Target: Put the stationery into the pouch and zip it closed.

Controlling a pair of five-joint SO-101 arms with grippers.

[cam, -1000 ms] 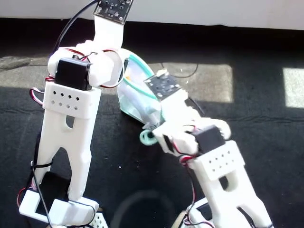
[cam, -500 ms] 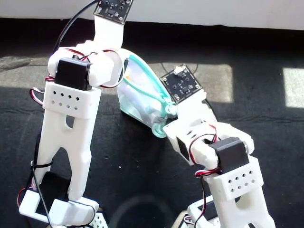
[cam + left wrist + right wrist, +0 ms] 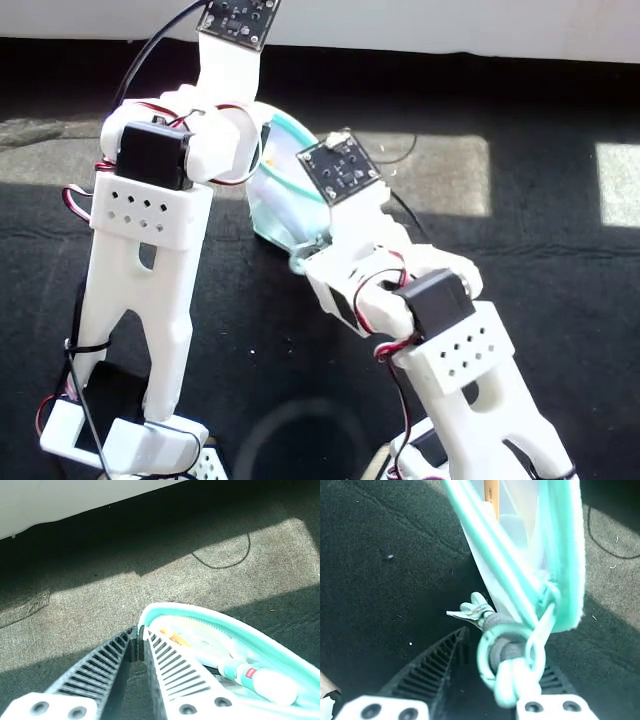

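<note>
Right arm has swung back toward the pouch (image 3: 283, 205); right hand (image 3: 502, 645) sits parted around its zip ring (image 3: 486, 665). Left hand (image 3: 136, 642) pinches the pouch's rim.

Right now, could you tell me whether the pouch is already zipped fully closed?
No, the left wrist view shows the pouch with its mouth gaping open and stationery visible inside.
</note>
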